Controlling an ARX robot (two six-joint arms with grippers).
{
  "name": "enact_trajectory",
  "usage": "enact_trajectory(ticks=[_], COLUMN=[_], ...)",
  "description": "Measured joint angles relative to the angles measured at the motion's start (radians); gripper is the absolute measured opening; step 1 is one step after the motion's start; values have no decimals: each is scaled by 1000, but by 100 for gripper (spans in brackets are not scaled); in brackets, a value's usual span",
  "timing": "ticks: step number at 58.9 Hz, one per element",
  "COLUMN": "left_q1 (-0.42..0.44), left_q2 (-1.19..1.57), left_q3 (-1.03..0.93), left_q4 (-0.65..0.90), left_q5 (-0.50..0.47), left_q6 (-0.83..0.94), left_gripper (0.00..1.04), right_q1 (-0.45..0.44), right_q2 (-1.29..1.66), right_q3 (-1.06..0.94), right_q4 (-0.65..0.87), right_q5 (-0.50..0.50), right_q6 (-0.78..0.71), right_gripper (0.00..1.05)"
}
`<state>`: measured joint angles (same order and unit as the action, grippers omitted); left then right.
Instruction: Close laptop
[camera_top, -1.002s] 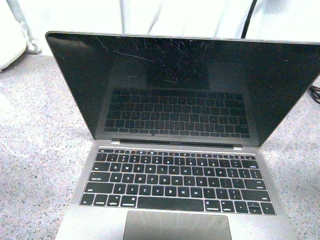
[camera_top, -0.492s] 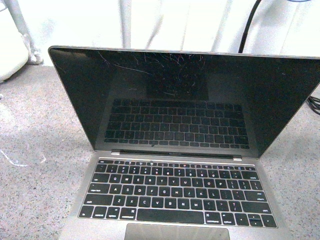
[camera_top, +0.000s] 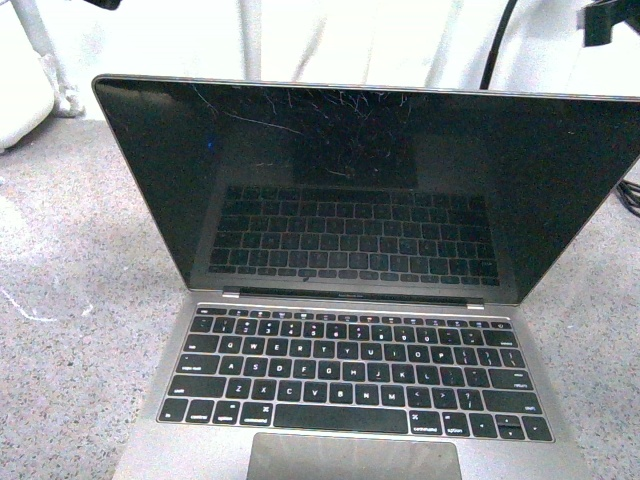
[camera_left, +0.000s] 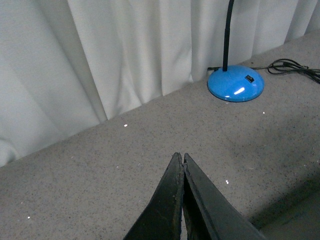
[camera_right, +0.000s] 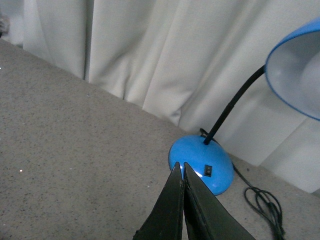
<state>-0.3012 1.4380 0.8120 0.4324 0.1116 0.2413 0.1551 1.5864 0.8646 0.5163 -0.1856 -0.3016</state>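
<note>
**Left claw (camera_left: 182, 161) and right claw (camera_right: 181, 169) pressed together, laptop (camera_top: 345, 255) open**

Both claws were pinched shut on nothing, fingertips meeting with no gap. Each hung above the bare grey tabletop (camera_top: 70, 330) without touching it. I judged that closed tips were the right shape for the job, since a single blunt point pushes a lid forward better than spread fingers would.

The laptop showed clearly in neither wrist view. A dark edge below the left claw may have been its lid, but I could not tell. From the body camera the laptop sat squarely before the robot. Its scratched black screen (camera_top: 350, 170) was tilted back past upright, and its keyboard (camera_top: 355, 375) and trackpad (camera_top: 355, 458) were exposed. Dark shapes at the two upper corners of that view, above the screen's top edge, I took for my arms. If so, the claws were on the far side of the lid, one towards each end. That seemed sensible, as the lid would fold without twisting.

Ahead of the right claw, near its tips, stood a blue lamp (camera_right: 215, 160). From the left claw the lamp lay well off to one side, by the white curtain (camera_left: 125, 50). Its black cable (camera_right: 262, 200) trailed over the tabletop, and I thought it might snag.

By count there were two claws, one laptop, one lamp and one cable.
</note>
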Motion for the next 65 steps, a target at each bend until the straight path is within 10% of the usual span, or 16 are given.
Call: enact_trajectory(ticks=[39, 65], left_q1=[-71, -198], left_q2=[75, -97], left_q3=[-117, -457], left_q4=[104, 247], left_q5=[8, 10], left_q6=[35, -148], left_gripper=[4, 4], right_q1=[121, 309], right_q2=[101, 68], right_q3=[-182, -524], right_q4=[259, 632], right_q5=[32, 315], right_q6=[229, 539], right_gripper=[1, 1])
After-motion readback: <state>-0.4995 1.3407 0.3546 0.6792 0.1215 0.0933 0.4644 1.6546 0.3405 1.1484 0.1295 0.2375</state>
